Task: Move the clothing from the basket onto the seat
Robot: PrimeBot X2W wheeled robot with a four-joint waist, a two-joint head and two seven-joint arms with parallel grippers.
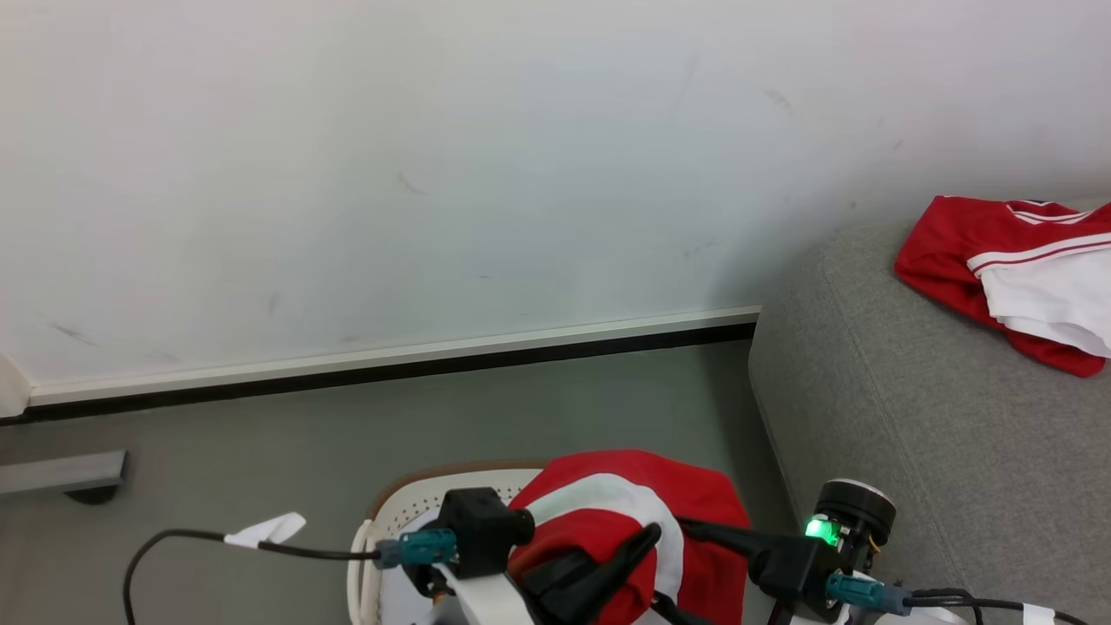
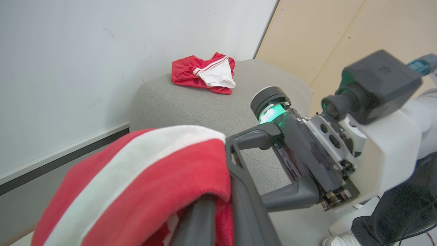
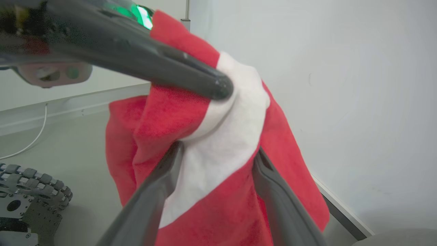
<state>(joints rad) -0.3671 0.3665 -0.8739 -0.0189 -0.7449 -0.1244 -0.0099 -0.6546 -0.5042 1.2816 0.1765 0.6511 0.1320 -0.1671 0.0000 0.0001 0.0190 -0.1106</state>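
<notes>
**Garment held over basket**

The left gripper (image 3: 218, 89), fingers clamped shut, holds the clothing (image 1: 608, 486) above the basket (image 1: 399, 508). The right gripper (image 3: 217, 150) reaches across, jaws wide, straddling it. Beyond the right gripper, a second garment (image 1: 1015, 269) lies on the seat (image 1: 911, 434).

Left gripper (image 1: 638, 542): fingers pressed together, pinching the clothing (image 1: 608, 473). Right gripper (image 3: 218, 157): jaws spread wide, one finger either side of the hanging fabric, close beside the left
</notes>
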